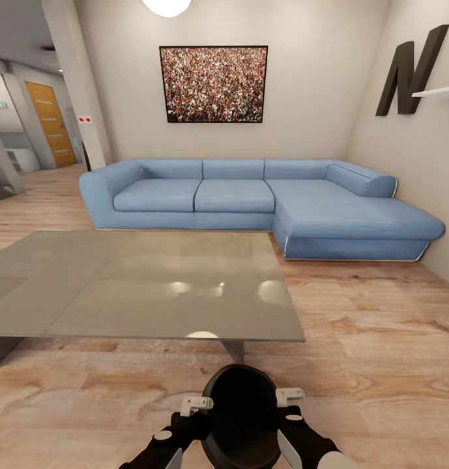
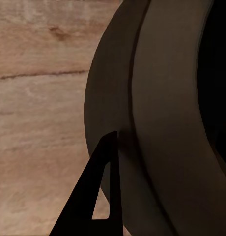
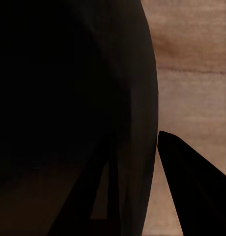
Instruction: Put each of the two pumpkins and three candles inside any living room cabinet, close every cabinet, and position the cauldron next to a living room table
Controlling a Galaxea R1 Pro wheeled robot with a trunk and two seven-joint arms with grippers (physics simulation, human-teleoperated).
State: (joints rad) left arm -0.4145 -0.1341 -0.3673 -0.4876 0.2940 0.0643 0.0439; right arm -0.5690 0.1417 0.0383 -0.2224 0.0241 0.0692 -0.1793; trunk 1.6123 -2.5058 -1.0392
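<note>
Both pincers clamp the cauldron [image 1: 242, 417] between them, left pincer [image 1: 197, 405] and right pincer [image 1: 290, 395] pressing opposite sides of its rim, just short of the coffee table [image 1: 139, 286]. We'd lower it level to the floor [image 1: 380, 365] beside that table. The left wrist view shows a finger [image 2: 104, 182] touching the belly; the head view hides that contact.

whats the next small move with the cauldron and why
Probably lower the cauldron to the wood floor right here. The left claw and right claw flank it just short of the coffee table's near edge, so set down here it would sit beside the table.
</note>
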